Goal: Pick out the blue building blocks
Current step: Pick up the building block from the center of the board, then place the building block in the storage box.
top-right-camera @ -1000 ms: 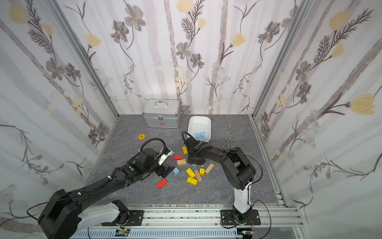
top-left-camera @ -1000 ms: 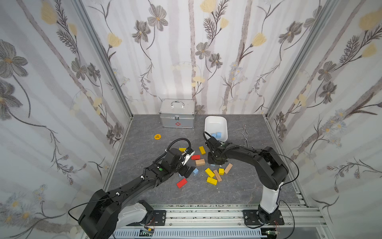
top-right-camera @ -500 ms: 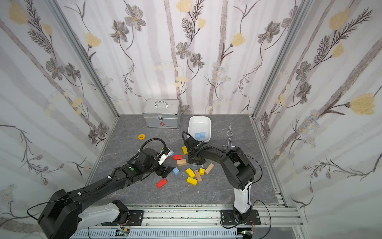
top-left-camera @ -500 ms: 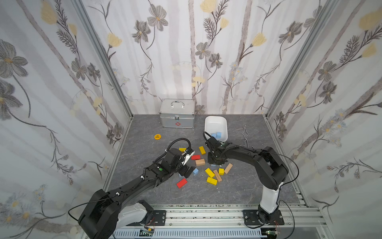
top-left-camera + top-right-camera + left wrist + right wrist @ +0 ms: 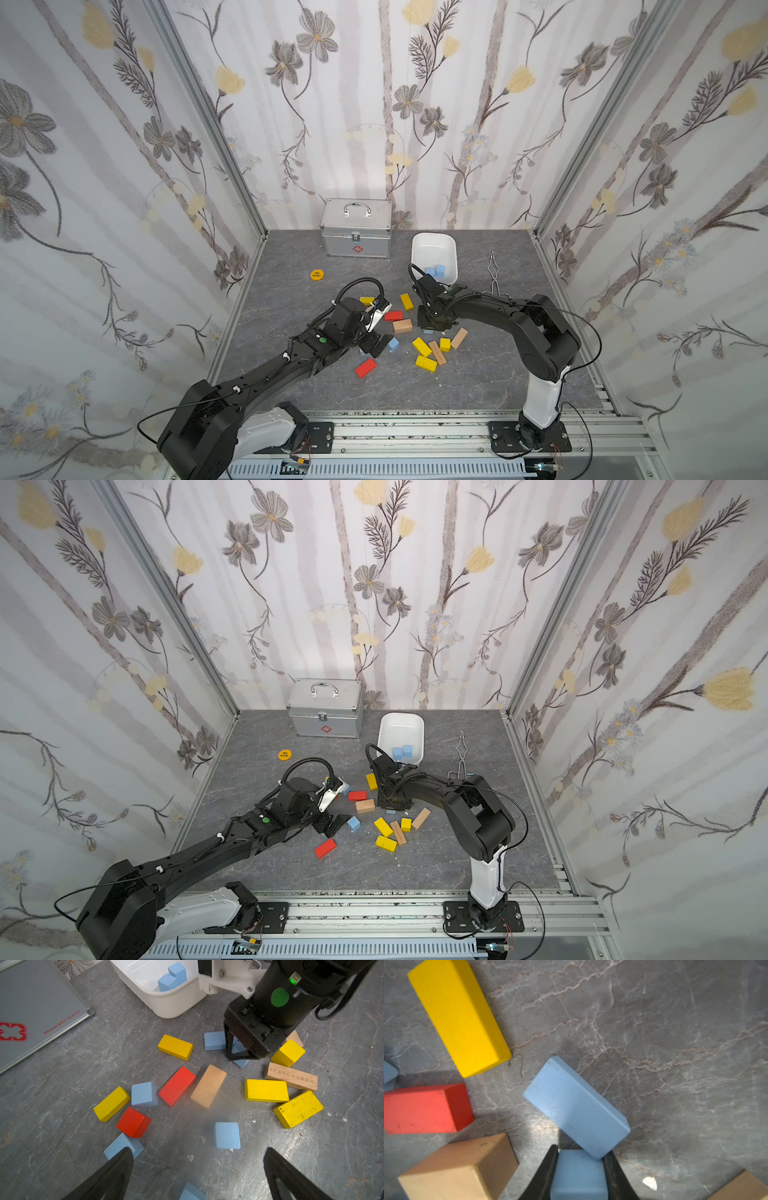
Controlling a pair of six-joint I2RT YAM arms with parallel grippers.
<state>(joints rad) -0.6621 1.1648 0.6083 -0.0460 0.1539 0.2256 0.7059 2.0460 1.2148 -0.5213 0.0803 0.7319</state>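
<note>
1. The table (image 5: 291,257) is grey and marbled, and everything stands on it.
2. The left arm (image 5: 266,374) reaches in low. The left gripper (image 5: 198,1152) hangs over the scatter with its jaws spread wide, holding nothing.
3. The right arm (image 5: 540,332) bends down into the middle of the pile. The right gripper (image 5: 582,1151) is clamped on a blue cube (image 5: 578,1174). I cannot tell whether that cube is off the table.
4. The case (image 5: 357,232) is silver and closed, and stands at the back wall.
5. The tub (image 5: 432,249) is white and sits just beside the case. Two blue blocks (image 5: 436,271) lie at its near end.
6. The blue brick (image 5: 575,1105) lies flat, with one end against the gripped cube.
7. Three loose cubes lie near the left gripper:
   - the front cube (image 5: 227,1135) sits just ahead of the spread fingers, untouched;
   - the edge cube (image 5: 122,1145) is partly under one finger;
   - the third cube (image 5: 143,1094) sits between a yellow block (image 5: 112,1103) and a red block (image 5: 176,1085).
8. A tan block (image 5: 208,1085) lies beside the red one, and more yellow and tan pieces lie near the right gripper.
</note>
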